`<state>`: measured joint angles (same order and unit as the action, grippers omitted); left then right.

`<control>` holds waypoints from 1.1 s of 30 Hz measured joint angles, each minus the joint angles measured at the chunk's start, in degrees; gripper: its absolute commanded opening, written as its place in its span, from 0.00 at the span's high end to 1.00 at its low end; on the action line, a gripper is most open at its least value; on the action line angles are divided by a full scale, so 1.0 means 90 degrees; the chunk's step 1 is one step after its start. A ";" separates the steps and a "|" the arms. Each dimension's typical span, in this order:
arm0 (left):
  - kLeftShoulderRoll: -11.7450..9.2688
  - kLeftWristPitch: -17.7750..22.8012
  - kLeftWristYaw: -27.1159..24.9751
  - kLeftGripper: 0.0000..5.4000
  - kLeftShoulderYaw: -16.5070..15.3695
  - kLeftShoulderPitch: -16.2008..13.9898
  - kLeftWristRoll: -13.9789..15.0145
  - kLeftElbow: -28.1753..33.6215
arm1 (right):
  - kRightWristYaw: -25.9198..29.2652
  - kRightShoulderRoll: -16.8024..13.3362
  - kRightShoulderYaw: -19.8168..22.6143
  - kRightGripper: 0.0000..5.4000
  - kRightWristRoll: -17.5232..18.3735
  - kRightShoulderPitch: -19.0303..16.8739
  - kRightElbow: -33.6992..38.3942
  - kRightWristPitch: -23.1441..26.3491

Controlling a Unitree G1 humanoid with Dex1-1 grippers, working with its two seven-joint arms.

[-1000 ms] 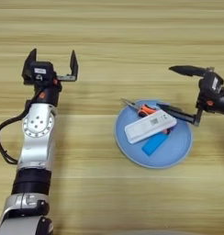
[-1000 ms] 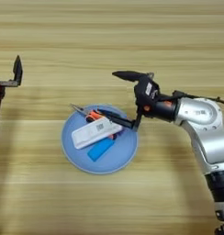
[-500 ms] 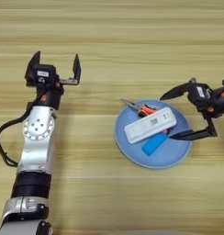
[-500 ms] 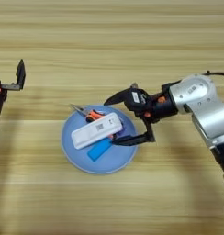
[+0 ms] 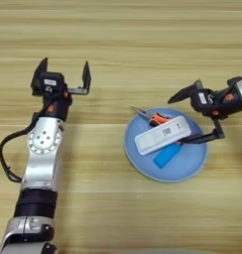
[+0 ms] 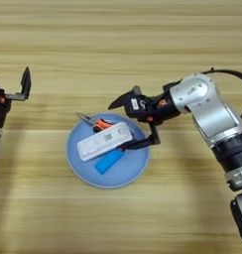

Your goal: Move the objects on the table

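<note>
Now right gripper spread wide over plate rim, straddling white device lying atop pliers. Left gripper parked apart, fingers open. Risk: lower finger snagging plate, dragging everything; device slipping sideways.

table light wood, striped grain | plate light blue | pliers orange-black handles | device white, tiny dark label | block brighter blue | gripper fingers black
</note>
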<state>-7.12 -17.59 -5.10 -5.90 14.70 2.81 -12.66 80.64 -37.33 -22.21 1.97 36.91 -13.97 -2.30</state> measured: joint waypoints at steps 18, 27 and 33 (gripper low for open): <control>0.0001 0.0088 -0.0021 0.00 0.0014 0.0001 0.0003 0.0000 | 0.0091 0.0356 -0.0236 0.00 -0.0417 0.0006 -0.0977 -0.0376; 0.0002 0.0091 -0.0021 0.00 0.0044 0.0000 0.0003 0.0003 | -0.0129 0.0493 -0.0235 0.12 -0.0546 0.0033 -0.1288 -0.0629; 0.0003 0.0091 -0.0023 0.00 0.0048 0.0001 0.0004 0.0004 | -0.0172 0.0556 -0.0234 0.25 -0.0548 0.0036 -0.1356 -0.0674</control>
<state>-7.10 -16.77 -5.31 -5.46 14.70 2.84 -12.62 79.10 -32.32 -24.31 -2.96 37.23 -26.17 -8.36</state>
